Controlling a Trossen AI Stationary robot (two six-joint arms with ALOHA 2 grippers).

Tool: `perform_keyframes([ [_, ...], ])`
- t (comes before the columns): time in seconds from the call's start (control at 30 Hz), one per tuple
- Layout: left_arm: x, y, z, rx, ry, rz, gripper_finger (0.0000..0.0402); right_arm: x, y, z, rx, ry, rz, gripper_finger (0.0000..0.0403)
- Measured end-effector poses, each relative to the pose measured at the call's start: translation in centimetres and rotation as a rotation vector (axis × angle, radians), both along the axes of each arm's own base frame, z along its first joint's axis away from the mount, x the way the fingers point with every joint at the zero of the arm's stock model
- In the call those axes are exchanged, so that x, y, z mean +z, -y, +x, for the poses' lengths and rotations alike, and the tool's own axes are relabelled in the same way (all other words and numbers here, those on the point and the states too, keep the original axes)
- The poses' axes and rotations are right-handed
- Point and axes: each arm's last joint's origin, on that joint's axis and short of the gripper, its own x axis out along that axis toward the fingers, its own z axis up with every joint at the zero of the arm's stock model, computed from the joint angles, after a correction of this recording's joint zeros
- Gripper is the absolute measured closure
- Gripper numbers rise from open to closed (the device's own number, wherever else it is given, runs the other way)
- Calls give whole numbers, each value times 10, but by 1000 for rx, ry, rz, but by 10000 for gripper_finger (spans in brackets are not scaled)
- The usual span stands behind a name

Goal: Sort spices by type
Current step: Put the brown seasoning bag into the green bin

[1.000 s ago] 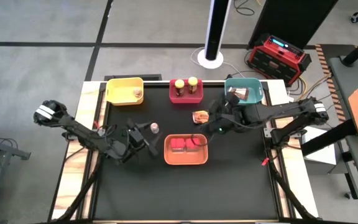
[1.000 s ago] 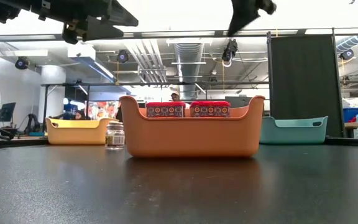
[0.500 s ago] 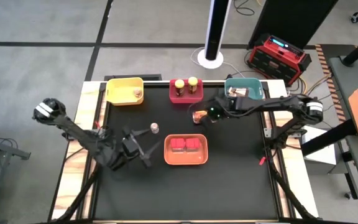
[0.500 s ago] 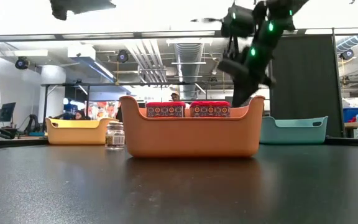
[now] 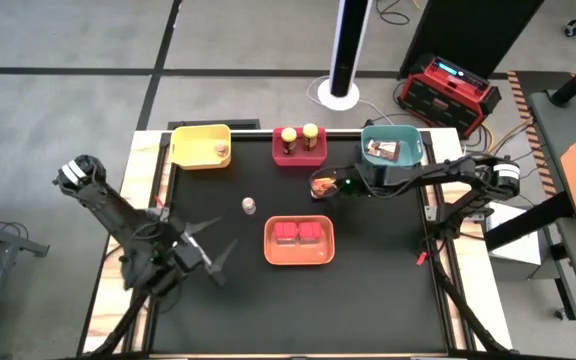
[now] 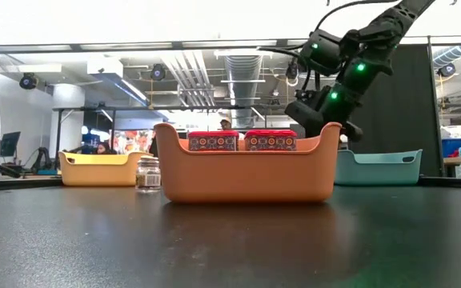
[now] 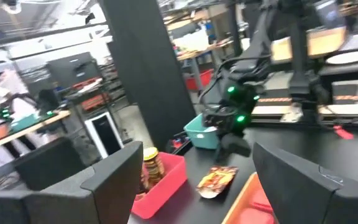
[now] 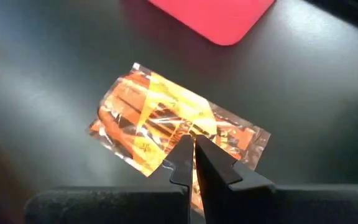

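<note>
Since earlier frame, left tool (image 5: 211, 252) withdrawn toward lower left, fingers spread wide, nothing held. Right tool (image 8: 194, 163) closed narrow over packet (image 8: 176, 129) on table (image 5: 368, 290), shown by right wrist view.

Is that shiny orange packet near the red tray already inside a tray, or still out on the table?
Out. The packet lies flat on the black table, between the red tray and teal tray, with the right gripper shut over it.

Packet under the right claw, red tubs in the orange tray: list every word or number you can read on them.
None can be read.
Packet: orange-yellow print, too blurred to make out.
Red tubs: patterned band on the sides, too small to read.
</note>
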Motion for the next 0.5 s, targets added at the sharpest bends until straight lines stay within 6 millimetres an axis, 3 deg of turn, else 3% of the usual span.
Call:
perform_keyframes([
  [0.27, 27, 27, -23, -136, -7, 9, 115, -13, -9, 3, 58, -7, -19, 394],
  [0.5, 29, 37, -35, -197, -8, 12, 115, -29, -9, 13, 85, -2, -34, 394],
])
